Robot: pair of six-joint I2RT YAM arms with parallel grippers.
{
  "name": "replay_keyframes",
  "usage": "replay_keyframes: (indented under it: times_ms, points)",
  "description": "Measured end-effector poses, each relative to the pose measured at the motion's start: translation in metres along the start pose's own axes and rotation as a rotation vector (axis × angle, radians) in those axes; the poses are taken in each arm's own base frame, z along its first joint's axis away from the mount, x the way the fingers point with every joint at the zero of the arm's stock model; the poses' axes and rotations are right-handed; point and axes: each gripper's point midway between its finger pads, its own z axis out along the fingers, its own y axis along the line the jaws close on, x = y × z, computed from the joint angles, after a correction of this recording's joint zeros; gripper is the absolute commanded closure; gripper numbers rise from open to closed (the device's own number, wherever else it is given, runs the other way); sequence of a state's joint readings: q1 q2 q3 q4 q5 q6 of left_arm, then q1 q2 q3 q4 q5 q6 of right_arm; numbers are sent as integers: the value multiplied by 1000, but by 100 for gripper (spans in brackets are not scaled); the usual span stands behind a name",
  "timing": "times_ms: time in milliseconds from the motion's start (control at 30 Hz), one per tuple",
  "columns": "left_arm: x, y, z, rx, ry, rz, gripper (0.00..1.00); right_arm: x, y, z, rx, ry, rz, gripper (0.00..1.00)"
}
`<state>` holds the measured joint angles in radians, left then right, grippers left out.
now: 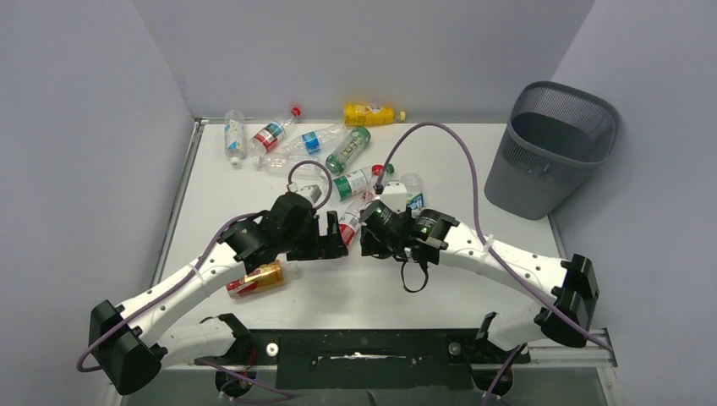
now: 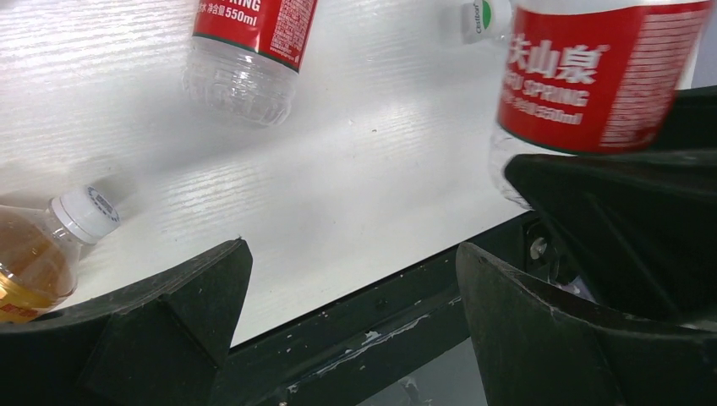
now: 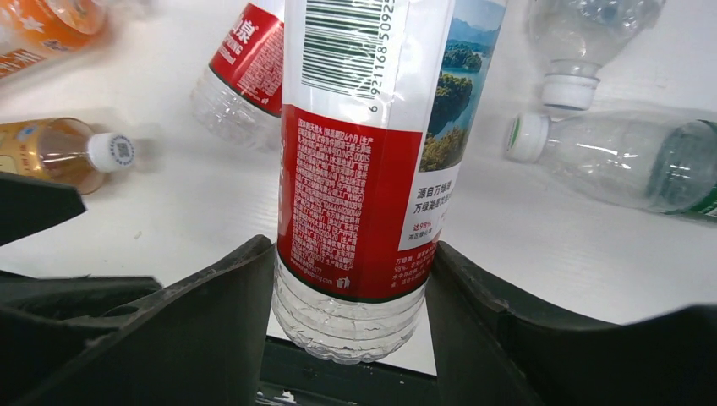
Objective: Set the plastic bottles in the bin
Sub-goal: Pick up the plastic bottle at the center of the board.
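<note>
Right claw pinches the red-label bottle, likely light and squashy, low on its ribbed body, while the left claw gapes wide.

Left hand spread wide, right hand clamped around red-label bottle, hands close together, facing.

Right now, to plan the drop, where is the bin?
In the top view, the bin stands at the table's far-right corner, beyond the right hand gripping a red-labelled bottle.
</note>
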<state>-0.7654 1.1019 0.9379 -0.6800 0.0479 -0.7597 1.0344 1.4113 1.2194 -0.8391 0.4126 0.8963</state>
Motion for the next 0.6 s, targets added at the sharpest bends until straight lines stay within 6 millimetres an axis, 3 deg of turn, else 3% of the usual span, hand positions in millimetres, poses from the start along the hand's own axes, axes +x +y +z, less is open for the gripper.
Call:
replay_keyframes:
  times_ms: [233,400,567,600]
  points:
    - [1,2,6,-16,11,-4,7,-30,-7,-35,-5,-84,-1,50]
    - [0,0,12,-22,17,-3,7,-82,-15,-65,-7,-184,13,50]
    - [-1,-4,15,-12,14,3,7,-146,-73,-85,89,-292,72,50]
    - [-1,-5,16,-11,13,4,7,-159,-93,-87,129,-311,102,50]
